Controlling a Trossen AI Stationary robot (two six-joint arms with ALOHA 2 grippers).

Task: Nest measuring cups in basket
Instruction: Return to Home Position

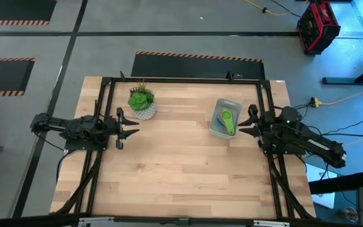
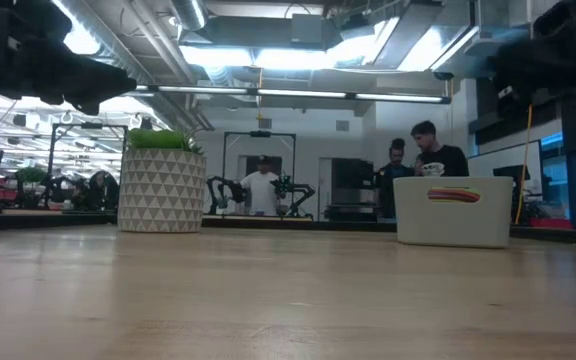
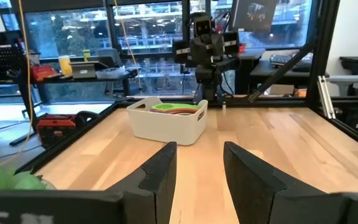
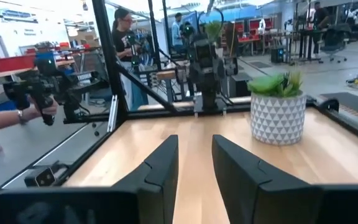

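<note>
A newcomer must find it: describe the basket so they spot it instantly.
On the wooden table, look just ahead of the right gripper. The basket is the pale grey rectangular bin there, a green measuring cup showing inside; the only other item, a potted plant, is round and leafy.

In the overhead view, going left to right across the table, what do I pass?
left gripper → potted plant → basket holding the measuring cups → right gripper
</note>
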